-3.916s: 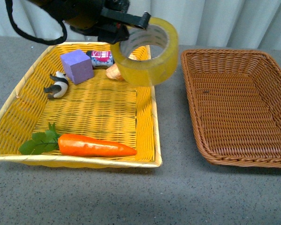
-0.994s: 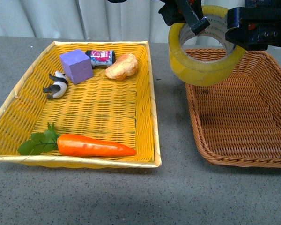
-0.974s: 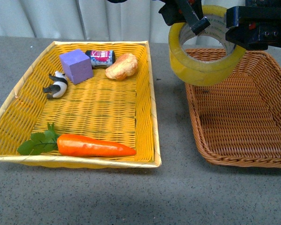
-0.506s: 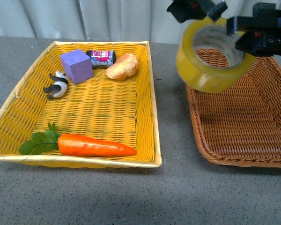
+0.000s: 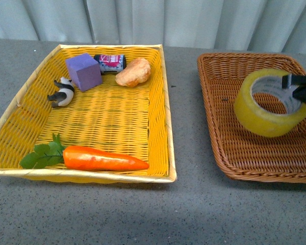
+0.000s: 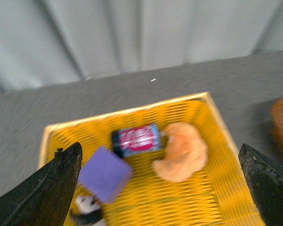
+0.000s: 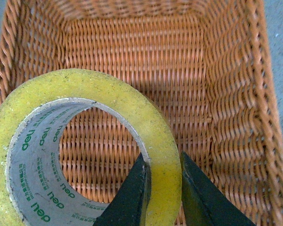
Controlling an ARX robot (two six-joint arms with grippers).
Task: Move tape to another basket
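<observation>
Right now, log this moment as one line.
right gripper: shut on tape | tape: over brown basket, not released | left gripper: open, above yellow basket

Yellowish tape point(image 5: 265, 120) tilted, white core showing, over brown wicker basket point(image 5: 244, 149)

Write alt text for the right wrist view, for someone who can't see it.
The right pincer clamps the wall of a yellowish tape roll, one finger inside its white, green-printed core and one outside. Beneath it lies the woven floor of a brown wicker basket.
</observation>
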